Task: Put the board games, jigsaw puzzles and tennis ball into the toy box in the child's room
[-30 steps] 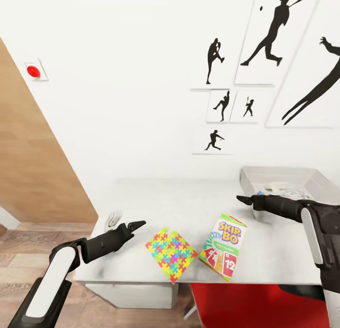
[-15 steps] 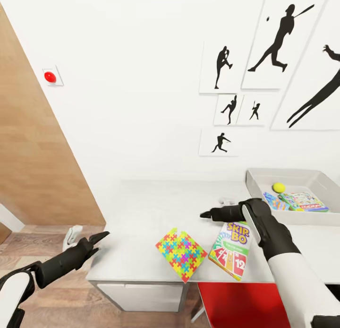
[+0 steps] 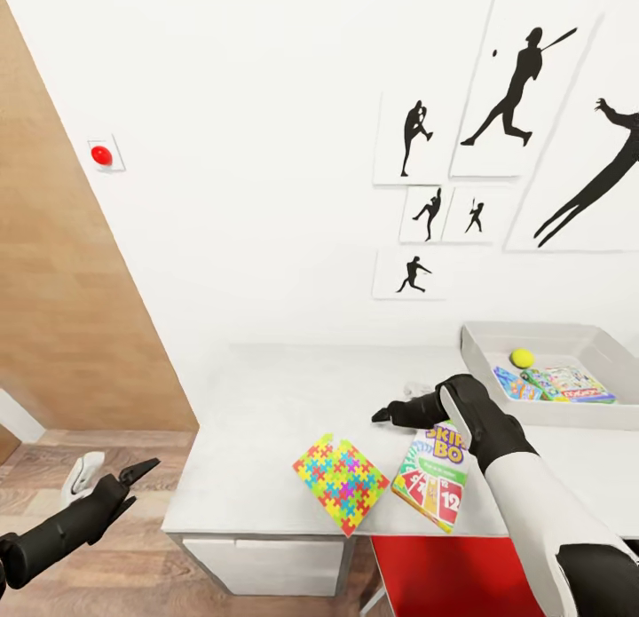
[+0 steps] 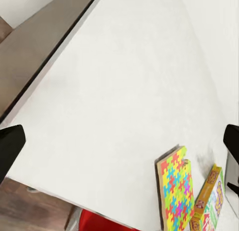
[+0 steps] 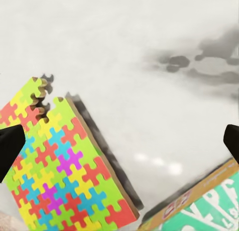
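Right claw (image 3: pixel 383 415), jaws wide, hovers over the table near the SKIP-BO box (image 3: pixel 432 477), whose long axis runs toward the wall.

A multicoloured jigsaw puzzle (image 3: pixel 342 484) is lying flat near the front edge of the white table (image 3: pixel 266 404), turned corner-on, with a notch missing at one corner. Just beside it a green and red "SKIP BO" board game (image 3: pixel 432 482) is lying flat, slightly apart from it. Farther back on the table, the light grey toy box (image 3: pixel 475 344) is holding a yellow-green tennis ball (image 3: pixel 523 358), a blue game box (image 3: pixel 515 383) and another printed game box (image 3: pixel 568 384).
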### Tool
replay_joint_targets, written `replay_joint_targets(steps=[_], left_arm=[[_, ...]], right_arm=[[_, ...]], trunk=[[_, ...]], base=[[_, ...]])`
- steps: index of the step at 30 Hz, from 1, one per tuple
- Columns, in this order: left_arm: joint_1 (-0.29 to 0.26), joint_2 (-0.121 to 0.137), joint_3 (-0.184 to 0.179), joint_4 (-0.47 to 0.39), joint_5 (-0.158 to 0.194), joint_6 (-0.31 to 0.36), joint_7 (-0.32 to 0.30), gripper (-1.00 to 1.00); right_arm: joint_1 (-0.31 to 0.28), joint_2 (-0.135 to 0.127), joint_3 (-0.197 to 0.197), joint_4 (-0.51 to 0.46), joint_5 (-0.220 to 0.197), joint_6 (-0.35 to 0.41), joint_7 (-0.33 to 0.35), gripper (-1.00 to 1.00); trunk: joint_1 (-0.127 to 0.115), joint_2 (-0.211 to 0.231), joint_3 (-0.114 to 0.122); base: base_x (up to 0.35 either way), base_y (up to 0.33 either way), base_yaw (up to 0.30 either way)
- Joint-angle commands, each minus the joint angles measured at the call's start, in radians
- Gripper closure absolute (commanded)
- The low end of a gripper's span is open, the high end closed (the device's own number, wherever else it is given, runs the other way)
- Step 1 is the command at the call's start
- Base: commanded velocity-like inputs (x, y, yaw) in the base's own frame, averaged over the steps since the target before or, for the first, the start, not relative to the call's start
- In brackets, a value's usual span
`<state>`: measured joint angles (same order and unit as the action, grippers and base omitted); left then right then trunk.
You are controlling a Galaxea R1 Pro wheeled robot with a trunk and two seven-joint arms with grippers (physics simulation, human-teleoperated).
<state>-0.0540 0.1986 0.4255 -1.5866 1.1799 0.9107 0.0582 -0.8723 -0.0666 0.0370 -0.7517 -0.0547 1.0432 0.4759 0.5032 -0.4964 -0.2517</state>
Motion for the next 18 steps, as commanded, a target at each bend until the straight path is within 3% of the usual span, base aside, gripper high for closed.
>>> replay_joint_targets(steps=[1,6,15,18], left_arm=[[0.0,-0.003,0.004,0.002,-0.018,-0.01,0.005,-1.0],[0.001,-0.007,0.006,0.006,-0.057,-0.042,0.004,-1.0],[0.003,-0.009,0.008,0.098,-0.071,-0.058,0.004,-1.0],[0.009,-0.008,0.015,0.148,-0.071,-0.07,0.003,-1.0]], right_arm=[[-0.001,0.003,0.005,0.002,-0.004,0.004,-0.004,-1.0],[-0.001,0.026,0.008,0.005,-0.003,0.004,-0.007,-1.0],[0.001,0.043,0.009,0.011,-0.003,0.004,-0.006,-1.0],[0.001,0.045,0.011,0.098,-0.003,-0.047,-0.002,-1.0]], trunk=[[0.0,-0.002,0.0],[0.0,-0.002,0.008],[0.0,-0.002,0.014],[0.0,-0.002,0.014]], base=[[0.0,0.0,0.0],[0.0,0.0,0.001],[0.0,0.0,0.017],[0.0,0.0,0.002]])
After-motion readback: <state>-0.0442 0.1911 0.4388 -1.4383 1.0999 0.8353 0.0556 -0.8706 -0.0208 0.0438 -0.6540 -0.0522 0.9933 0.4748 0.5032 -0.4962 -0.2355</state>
